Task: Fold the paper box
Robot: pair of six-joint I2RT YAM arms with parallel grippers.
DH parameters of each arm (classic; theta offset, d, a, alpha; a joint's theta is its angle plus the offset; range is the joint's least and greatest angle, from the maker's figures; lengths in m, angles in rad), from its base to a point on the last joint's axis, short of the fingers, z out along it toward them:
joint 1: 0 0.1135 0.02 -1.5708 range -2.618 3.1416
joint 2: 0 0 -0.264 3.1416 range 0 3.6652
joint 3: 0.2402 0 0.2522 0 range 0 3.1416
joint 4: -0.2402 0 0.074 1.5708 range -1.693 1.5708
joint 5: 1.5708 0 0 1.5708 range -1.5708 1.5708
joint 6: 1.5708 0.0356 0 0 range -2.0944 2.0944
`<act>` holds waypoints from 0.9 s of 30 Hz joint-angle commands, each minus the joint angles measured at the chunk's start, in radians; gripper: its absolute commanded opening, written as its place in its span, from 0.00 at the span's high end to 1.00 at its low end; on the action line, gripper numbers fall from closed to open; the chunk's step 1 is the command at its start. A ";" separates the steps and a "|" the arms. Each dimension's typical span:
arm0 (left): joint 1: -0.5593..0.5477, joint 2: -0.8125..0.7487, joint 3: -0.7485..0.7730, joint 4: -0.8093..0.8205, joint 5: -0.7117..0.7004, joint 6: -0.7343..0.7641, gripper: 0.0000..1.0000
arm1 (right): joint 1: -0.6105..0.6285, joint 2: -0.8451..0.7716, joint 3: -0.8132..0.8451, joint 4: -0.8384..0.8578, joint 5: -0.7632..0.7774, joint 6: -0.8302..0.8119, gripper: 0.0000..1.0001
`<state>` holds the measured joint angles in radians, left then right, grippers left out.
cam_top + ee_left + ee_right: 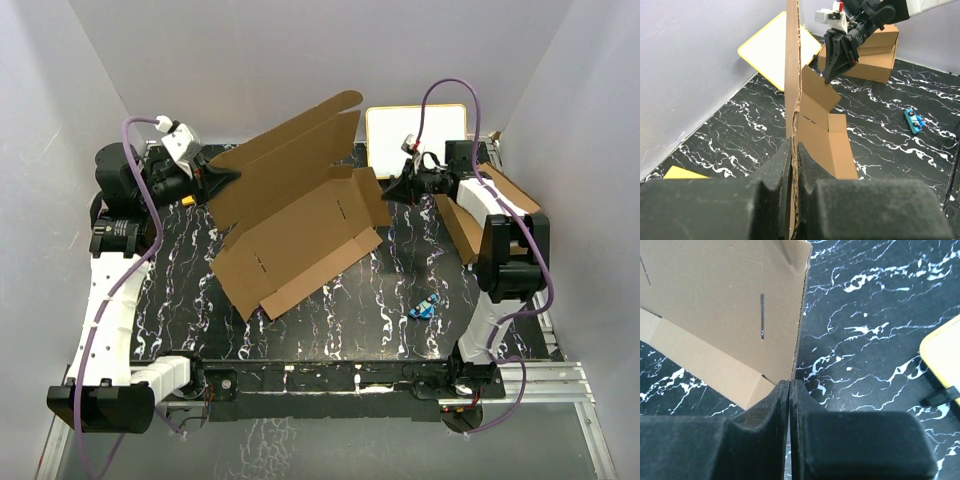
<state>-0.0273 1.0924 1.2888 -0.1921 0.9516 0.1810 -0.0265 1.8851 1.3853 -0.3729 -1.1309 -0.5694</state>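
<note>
**Both grippers on the paper box, most of the folding left to do**

From above, the paper box (pixel 300 225) lies open in the middle of the table (pixel 400 320). One long panel is raised and leans toward the back, the base is flat, the right end flap is turned up, and the near wall is not. My left gripper (pixel 228 178) pinches the raised panel's left edge. My right gripper (pixel 388 188) meets the box's right end. A small box (pixel 470 225) sits by my right arm, a yellow card (pixel 415 135) lies at the back, and a little blue thing (pixel 424 308) lies near the front.

At my left wrist, my fingers (pixel 770 175) are clamped on the cardboard edge, which stands upright between them.

At my right wrist, my jaws are pressed together with the end flap's edge running into their tips. It looks like a thin grip on a corner.

I judge the task barely begun: one panel and one end flap are up, nothing is tucked into the slots, and the walls, other flaps and lid remain.
</note>
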 commanded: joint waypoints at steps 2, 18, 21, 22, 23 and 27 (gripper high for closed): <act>0.005 0.015 0.048 0.108 0.080 -0.073 1.00 | -0.003 -0.132 -0.114 0.467 -0.058 0.232 0.92; 0.005 0.023 -0.136 0.347 0.289 -0.426 1.00 | -0.017 -0.190 -0.647 1.367 0.018 0.622 0.92; 0.005 0.016 -0.131 0.268 0.298 -0.378 1.00 | -0.045 -0.212 -0.681 1.294 -0.013 0.592 0.92; 0.006 0.014 -0.134 0.251 0.299 -0.368 1.00 | -0.052 -0.221 -0.688 1.259 -0.025 0.573 0.92; 0.005 0.010 -0.140 0.249 0.304 -0.364 1.00 | -0.057 -0.236 -0.693 1.223 -0.033 0.549 0.92; 0.006 0.005 -0.157 0.260 0.295 -0.357 1.00 | -0.060 -0.272 -0.684 1.038 -0.037 0.431 0.92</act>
<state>-0.0208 1.1313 1.1435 0.0734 1.1877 -0.1757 -0.0849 1.6852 0.6895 0.7555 -1.1294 0.0025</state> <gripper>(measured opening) 0.013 0.087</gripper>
